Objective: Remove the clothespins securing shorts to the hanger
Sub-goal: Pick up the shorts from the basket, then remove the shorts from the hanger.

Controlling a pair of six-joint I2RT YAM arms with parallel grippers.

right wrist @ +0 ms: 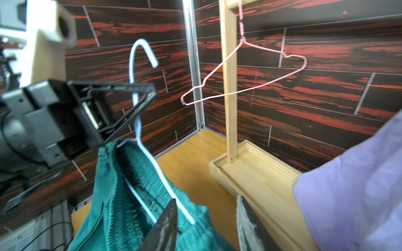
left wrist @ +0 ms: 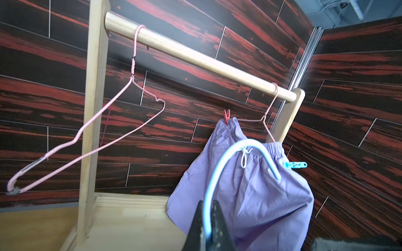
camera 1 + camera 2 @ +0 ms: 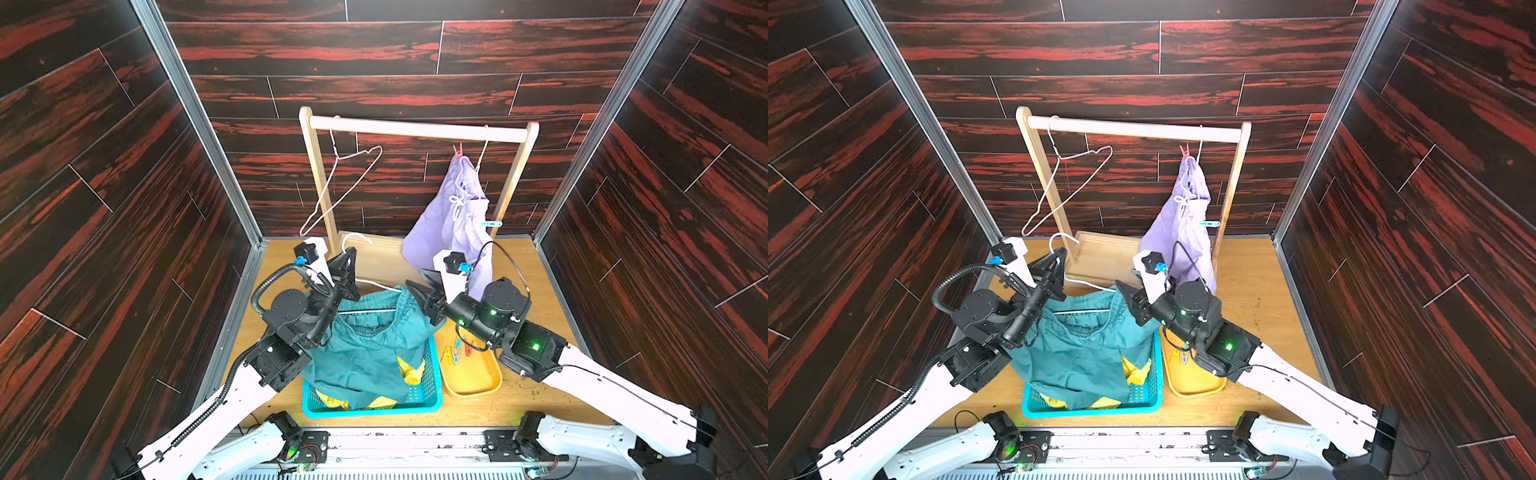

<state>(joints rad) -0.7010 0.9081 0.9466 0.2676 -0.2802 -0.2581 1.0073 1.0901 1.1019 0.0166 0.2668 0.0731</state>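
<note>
My left gripper (image 3: 352, 252) (image 2: 207, 204) is shut on the neck of a pale blue-white wire hanger (image 3: 376, 285) (image 2: 247, 141) (image 1: 139, 121). The dark teal shorts (image 3: 365, 345) (image 1: 121, 195) drape from that hanger into the basket. My right gripper (image 3: 417, 280) (image 1: 206, 198) stands open at the hanger's right end, one fingertip beside the wire and waistband, nothing between its fingers. The lavender shorts (image 3: 449, 224) (image 2: 250, 195) hang from a pink hanger on the rack, with a red clothespin (image 3: 458, 151) (image 2: 226, 116) at the top and a light blue clothespin (image 3: 492, 224) (image 2: 294, 165) lower down.
A blue basket (image 3: 374, 411) under the teal shorts holds yellow shorts (image 3: 411, 370). To its right, a yellow tray (image 3: 473, 384) holds loose clothespins (image 3: 455, 353). The wooden rack (image 3: 415, 129) stands at the back with an empty pink hanger (image 3: 340, 187) at its left end.
</note>
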